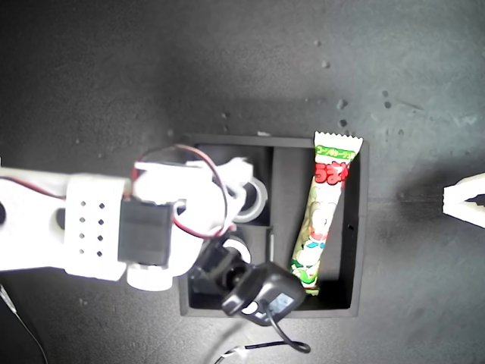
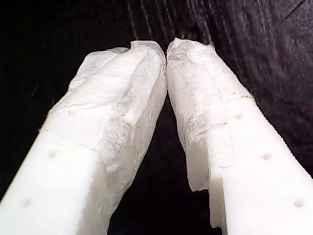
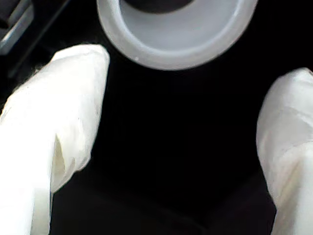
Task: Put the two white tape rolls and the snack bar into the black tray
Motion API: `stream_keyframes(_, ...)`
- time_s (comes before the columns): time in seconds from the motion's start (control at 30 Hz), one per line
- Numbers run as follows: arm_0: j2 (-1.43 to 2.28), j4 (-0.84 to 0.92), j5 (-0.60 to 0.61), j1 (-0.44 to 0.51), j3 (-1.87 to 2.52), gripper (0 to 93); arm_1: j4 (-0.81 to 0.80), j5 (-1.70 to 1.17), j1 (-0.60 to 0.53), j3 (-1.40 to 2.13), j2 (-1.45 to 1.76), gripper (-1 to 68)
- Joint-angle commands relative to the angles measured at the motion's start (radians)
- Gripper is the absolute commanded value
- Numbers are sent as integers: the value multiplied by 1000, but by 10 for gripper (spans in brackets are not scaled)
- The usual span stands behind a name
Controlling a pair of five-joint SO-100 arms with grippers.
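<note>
- My second pincer [image 3: 181, 122] hangs spread wide, its white-wrapped fingertips [image 3: 63, 112] well apart with only black tray floor between them; one white ring-shaped tape roll [image 3: 178, 36] lies flat just past them, untouched.
- In the exterior view that arm reaches in from the left edge over the square matte black tray [image 1: 350, 303], covering its two small compartments.
- That roll [image 1: 256, 199] sits in the upper small compartment, hole facing up; the second white tape roll [image 1: 239, 249] shows partly under the arm in the lower small compartment.
- The long slim green-and-white snack bar [image 1: 324, 212] lies in the long compartment at the tray's right side, long axis running top to bottom of the frame, slightly tilted, its upper crimped end over the far wall.
- My first pincer [image 1: 464, 200] sits at the exterior view's right edge, on open dark surface [image 1: 227, 61] well apart from the tray.
- Its padded fingers [image 2: 195, 98] are pressed nearly together at the tips, pinching nothing.
</note>
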Motion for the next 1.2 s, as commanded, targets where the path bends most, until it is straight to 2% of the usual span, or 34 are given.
stream_keyframes(0.0, -115, 314, 12, 0, -472, 215, -9, -11, -12, 6, 9, -5)
stream_keyframes(0.03, -129, 371, 38, -17, -580, 187, -9, -8, -14, 6, 9, -5)
stream_keyframes(0.07, -32, 368, 41, -41, -505, 162, -9, -5, -18, 8, 9, -5)
stream_keyframes(0.23, 583, 302, 18, -195, 112, 2, 103, 15, -21, 15, 9, -5)
stream_keyframes(0.37, 1065, 127, -11, -259, 653, 0, 232, 14, -29, 15, 9, -5)
stream_keyframes(0.5, 1608, -95, -2, -308, 1253, 0, 414, 48, 12, 15, 9, 2)
stream_keyframes(0.57, 1801, -112, -32, -316, 1462, 0, 445, -14, 29, 15, 9, 21)
stream_keyframes(0.63, 1962, -123, -64, -316, 1640, 0, 459, -84, -14, 15, 9, 56)
stream_keyframes(0.67, 2045, -137, -74, -310, 1721, 0, 474, -84, -20, 15, 9, 44)
stream_keyframes(0.7, 2126, -150, -80, -302, 1802, 0, 492, -94, -12, 15, 9, -3)
stream_keyframes(0.77, 2292, -149, -109, -293, 1950, 0, 534, -77, 5, 15, 9, -5)
stream_keyframes(1.0, 2304, -161, -77, -272, 2072, 0, 572, 17, 11, 15, 9, -4)
stream_keyframes(1.17, 2304, -267, 6, -222, 2184, 0, 598, -9, 25, 15, 9, -1)
